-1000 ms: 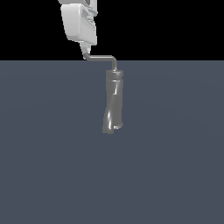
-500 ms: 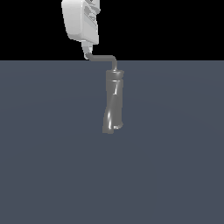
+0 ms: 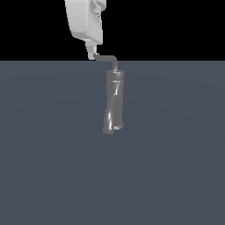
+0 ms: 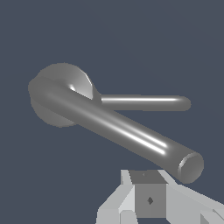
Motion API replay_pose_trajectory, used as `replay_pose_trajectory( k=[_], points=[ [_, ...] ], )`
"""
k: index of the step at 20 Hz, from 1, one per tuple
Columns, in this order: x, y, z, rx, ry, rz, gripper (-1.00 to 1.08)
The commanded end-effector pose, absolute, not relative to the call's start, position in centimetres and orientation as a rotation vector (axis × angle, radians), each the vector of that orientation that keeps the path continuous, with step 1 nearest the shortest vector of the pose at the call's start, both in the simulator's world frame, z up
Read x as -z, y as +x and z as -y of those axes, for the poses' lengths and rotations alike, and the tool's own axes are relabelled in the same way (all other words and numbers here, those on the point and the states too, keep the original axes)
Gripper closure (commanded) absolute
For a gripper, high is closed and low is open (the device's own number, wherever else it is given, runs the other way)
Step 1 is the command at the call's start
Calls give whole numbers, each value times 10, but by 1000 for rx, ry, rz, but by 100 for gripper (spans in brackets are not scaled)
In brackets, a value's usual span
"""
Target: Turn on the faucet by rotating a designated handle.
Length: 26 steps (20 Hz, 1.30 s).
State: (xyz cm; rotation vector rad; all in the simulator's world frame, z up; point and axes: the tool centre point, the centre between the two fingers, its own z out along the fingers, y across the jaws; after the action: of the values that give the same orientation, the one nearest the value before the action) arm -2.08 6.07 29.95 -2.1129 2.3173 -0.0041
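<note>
Gripper (image 3: 91, 53) sits at the handle (image 3: 107, 59) tip atop the faucet (image 3: 114, 103); jaw state indiscernible; rotation already under way.

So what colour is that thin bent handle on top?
Shiny grey metal; the handle shows best in the wrist view.

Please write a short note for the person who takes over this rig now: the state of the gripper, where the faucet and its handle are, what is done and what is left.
Gripper: at the free end of the handle, fingertips beside the rod's tip. The views do not show whether it is open or shut, or whether it touches the rod.
Faucet: stands upright on the dark grey floor, near the middle of the exterior view.
Handle: on top of the faucet, its arm pointing toward the exterior view's left.
Done: gripper brought to the handle's end.
Left: keep pushing the handle around the faucet's axis. How far it has turned cannot be judged from these views.
</note>
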Motion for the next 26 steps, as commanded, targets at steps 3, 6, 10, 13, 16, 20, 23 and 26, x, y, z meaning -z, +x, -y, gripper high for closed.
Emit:
replay_pose_trajectory(
  k=[3,6,10,13,16,20,23,26],
  points=[
    [-300,-36,-46,1,-2104,-2332,108],
    [-299,-34,-50,5,-2111,-2322,108],
    [-299,-40,-24,3,-2109,-2325,108],
    [-299,-44,-5,2,-2108,-2327,108],
    [-300,-48,15,1,-2106,-2330,108],
    [-300,-52,35,0,-2105,-2332,108],
    [-299,-45,13,-1,-2149,-2289,108],
    [-299,-39,26,-1,-2143,-2295,108]
  ],
)
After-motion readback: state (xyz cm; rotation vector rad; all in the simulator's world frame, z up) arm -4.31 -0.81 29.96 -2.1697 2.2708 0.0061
